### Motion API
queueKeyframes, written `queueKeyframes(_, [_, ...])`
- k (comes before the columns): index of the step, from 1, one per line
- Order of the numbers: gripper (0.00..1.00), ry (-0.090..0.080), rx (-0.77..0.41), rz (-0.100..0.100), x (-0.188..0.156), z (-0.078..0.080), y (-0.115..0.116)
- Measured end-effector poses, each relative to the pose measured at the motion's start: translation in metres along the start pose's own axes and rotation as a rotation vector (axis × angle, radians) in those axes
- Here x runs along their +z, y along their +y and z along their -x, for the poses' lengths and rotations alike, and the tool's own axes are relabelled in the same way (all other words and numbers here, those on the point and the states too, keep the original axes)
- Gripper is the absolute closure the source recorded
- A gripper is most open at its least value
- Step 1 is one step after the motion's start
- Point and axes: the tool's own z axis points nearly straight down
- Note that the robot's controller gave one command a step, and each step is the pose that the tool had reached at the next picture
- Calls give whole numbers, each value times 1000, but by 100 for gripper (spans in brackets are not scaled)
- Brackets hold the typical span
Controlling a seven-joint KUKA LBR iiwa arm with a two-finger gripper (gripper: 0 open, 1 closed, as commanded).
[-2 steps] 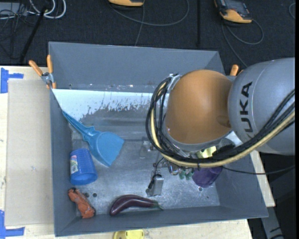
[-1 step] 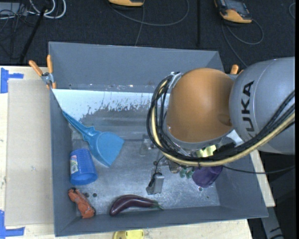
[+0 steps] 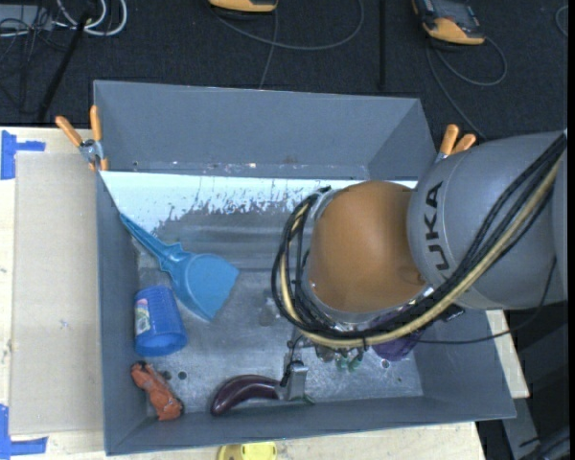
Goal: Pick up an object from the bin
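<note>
four loose objs show in the bin (image 3: 259, 127), plus a bit of purple (image 3: 395, 350) tucked under the arm (image 3: 498, 228) at lower right. end effector (image 3: 294, 379) is low at lower centre of the frame, right at the r end of a dark maroon curved thing (image 3: 241, 392), eggplant-shaped, lying along the near wall. you can't tell from here if the end effector is wide or narrow, or if it's round that obj or just beside it; the orange wrist cover (image 3: 364, 247) and cables (image 3: 292, 257) block most of it. the maroon piece looks like your nearest target, imo. to do it well: centre over the thicker body, not the tapered tip, since it's curved, prob slick, and could squirt out. come straight down, close, then lift w/o dragging on the wall. blue scoop (image 3: 199, 284), blue cup (image 3: 158, 322) and orange-red toy (image 3: 156, 392) at lower left are close together, so some clutter to worry abt.
</note>
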Motion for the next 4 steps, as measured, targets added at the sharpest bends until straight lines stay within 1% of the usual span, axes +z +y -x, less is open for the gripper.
queueKeyframes(1, [0,8,-14,-1,58,-4,-2])
queueKeyframes(2, [0,5,-58,0,46,-8,3])
queueKeyframes(3, [0,-22,16,3,88,-4,12])
queueKeyframes(4, [100,3,-95,0,91,-10,12])
